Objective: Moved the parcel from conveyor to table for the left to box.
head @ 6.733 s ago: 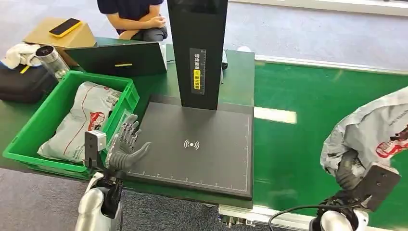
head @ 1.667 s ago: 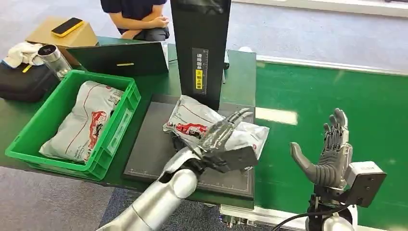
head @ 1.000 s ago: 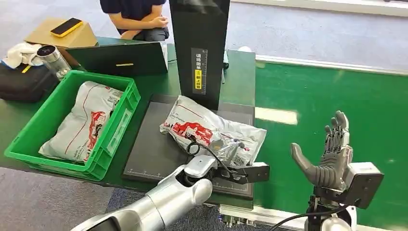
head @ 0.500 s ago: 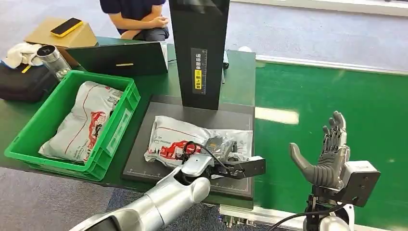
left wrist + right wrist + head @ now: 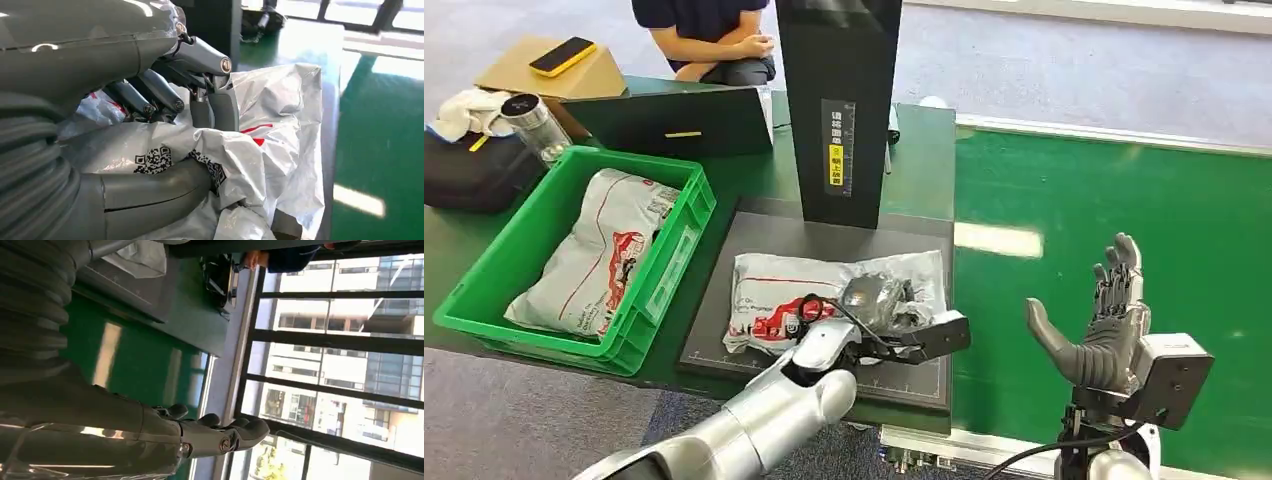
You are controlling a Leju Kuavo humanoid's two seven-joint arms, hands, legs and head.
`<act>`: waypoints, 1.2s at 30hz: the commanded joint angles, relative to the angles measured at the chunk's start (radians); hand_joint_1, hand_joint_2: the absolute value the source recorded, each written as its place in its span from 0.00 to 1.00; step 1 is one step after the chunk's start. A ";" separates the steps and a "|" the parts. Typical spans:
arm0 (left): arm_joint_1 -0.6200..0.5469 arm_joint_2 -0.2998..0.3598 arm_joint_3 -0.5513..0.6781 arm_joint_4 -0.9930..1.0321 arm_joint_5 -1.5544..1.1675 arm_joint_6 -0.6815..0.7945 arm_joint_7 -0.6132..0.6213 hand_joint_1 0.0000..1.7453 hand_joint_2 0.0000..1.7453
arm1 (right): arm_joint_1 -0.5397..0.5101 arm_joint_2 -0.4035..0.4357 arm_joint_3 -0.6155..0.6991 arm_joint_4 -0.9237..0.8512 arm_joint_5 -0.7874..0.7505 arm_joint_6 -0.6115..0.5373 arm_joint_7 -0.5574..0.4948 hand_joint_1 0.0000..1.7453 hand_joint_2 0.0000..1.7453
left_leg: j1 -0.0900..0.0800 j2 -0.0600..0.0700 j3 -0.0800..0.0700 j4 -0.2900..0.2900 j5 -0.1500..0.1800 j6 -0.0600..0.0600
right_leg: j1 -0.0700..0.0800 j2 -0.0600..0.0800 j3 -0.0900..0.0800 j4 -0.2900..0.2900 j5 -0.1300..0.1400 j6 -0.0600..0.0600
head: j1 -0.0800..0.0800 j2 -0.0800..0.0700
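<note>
Head view, parcel: we see the grey plastic parcel lying flat on the black scanner pad, its long axis running from 9 to 3 o'clock, in front of the black scanner column.
Head view, left hand: our left hand sits on the parcel's 3 o'clock end, fingers bunching the plastic.
Head view, crate: the green crate lies at 9 o'clock from the parcel and already holds another parcel; we judge the left arm the nearer one.
Head view, right hand: our right hand stands upright over the green conveyor, fingers spread, holding nothing.
Left wrist view: thumb and fingers pinch a crumpled fold of the parcel.
Right wrist view: the right hand is empty, fingers extended.
</note>
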 commanded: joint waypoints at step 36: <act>0.121 0.506 0.880 -0.964 -0.487 0.509 -0.026 1.00 1.00 | 0.091 0.014 -0.069 -0.033 -0.096 -0.071 -0.019 0.00 1.00 | 0.002 0.002 0.000 -0.001 0.000 -0.003 | 0.002 0.002 0.000 0.000 -0.001 -0.001 | 0.000 0.000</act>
